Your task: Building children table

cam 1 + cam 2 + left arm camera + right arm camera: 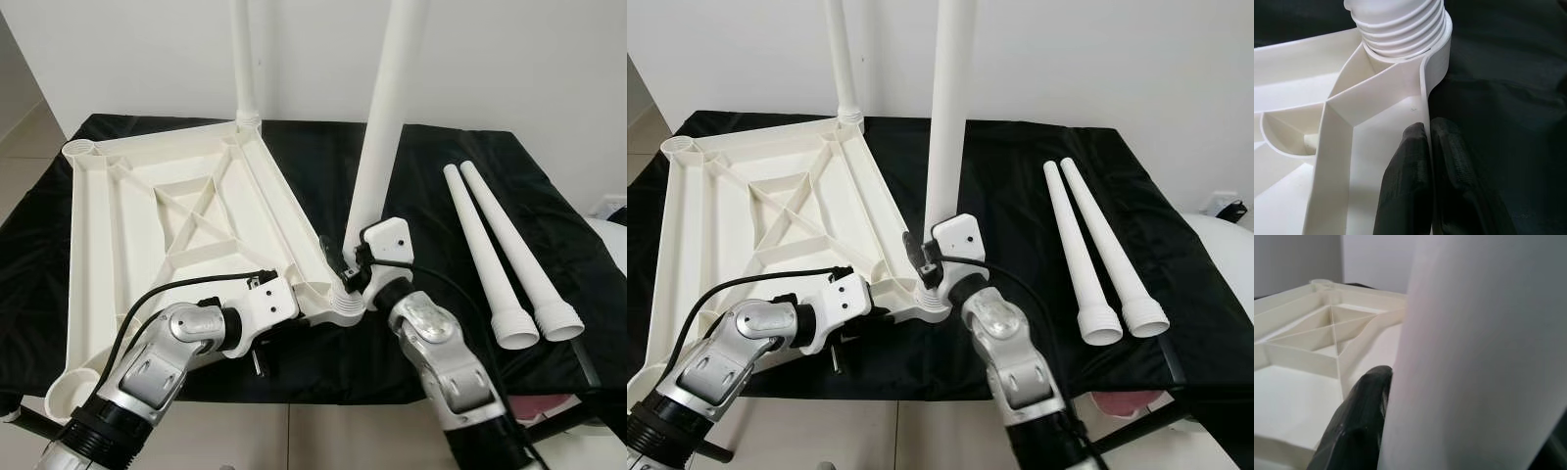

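Left eye view | leg (384, 117) upright | right claw (345, 266) grasping it | left claw (1427, 161) pinching tabletop (147, 215) rim

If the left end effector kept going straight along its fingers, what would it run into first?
Most likely the threaded base of the near leg, screwed into the tabletop's corner socket. The left end effector pinches the tabletop's rim and points along it toward that corner.
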Available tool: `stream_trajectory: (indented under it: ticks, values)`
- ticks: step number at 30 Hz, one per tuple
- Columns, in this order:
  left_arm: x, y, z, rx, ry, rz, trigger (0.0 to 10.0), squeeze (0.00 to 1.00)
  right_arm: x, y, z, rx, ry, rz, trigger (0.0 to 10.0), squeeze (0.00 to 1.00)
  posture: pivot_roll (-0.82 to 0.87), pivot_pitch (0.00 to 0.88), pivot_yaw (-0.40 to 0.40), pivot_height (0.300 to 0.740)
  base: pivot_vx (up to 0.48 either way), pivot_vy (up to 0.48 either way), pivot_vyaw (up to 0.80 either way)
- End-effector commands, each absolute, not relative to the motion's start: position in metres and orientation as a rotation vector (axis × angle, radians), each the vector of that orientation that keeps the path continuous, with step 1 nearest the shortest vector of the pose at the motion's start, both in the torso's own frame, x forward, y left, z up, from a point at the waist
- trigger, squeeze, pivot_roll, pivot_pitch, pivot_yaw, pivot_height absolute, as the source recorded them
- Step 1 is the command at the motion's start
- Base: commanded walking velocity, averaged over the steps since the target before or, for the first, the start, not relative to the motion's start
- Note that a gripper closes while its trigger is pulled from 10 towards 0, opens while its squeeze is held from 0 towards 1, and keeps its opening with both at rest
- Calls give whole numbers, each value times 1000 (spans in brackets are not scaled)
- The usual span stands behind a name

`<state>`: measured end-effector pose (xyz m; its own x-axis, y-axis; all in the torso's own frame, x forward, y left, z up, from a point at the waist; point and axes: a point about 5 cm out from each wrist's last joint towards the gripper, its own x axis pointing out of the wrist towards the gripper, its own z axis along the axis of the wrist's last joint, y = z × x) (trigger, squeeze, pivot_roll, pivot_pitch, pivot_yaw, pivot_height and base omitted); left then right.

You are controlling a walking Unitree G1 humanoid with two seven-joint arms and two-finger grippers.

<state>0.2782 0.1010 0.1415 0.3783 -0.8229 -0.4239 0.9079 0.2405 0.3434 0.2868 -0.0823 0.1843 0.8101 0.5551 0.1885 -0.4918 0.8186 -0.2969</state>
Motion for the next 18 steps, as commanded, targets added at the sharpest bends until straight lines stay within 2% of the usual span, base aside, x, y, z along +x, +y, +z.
stream_trajectory:
  ticks: [1,2,6,10,11,12,14,18]
  values:
    - [273,91,146,614,139,-1288,0,0,268,-60,174,-592,-356,782,0,0,32,84,-51,740,0,0,0]
    - [274,90,147,605,135,-1297,0,0,268,-61,171,-663,-374,783,0,0,33,85,-51,740,0,0,0]
    - [273,90,150,595,130,-1316,0,0,272,-66,170,-750,-403,724,0,0,30,82,-48,740,0,0,0]
    - [273,91,150,597,131,-1322,0,0,278,-71,170,-737,-381,663,0,0,29,80,-46,740,0,0,0]
    - [274,91,151,601,130,-1321,0,0,287,-78,172,-548,-295,580,0,0,30,79,-45,740,0,0,0]
    - [274,91,151,601,130,-1321,0,0,287,-78,172,-548,-295,580,0,0,30,79,-45,740,0,0,0]
    - [275,92,152,602,127,-1316,0,0,295,-87,179,-278,-227,502,0,0,30,79,-45,740,0,0,0]
    - [276,92,152,604,126,-1311,0,0,299,-92,184,-162,-222,471,0,0,28,78,-42,740,0,0,0]
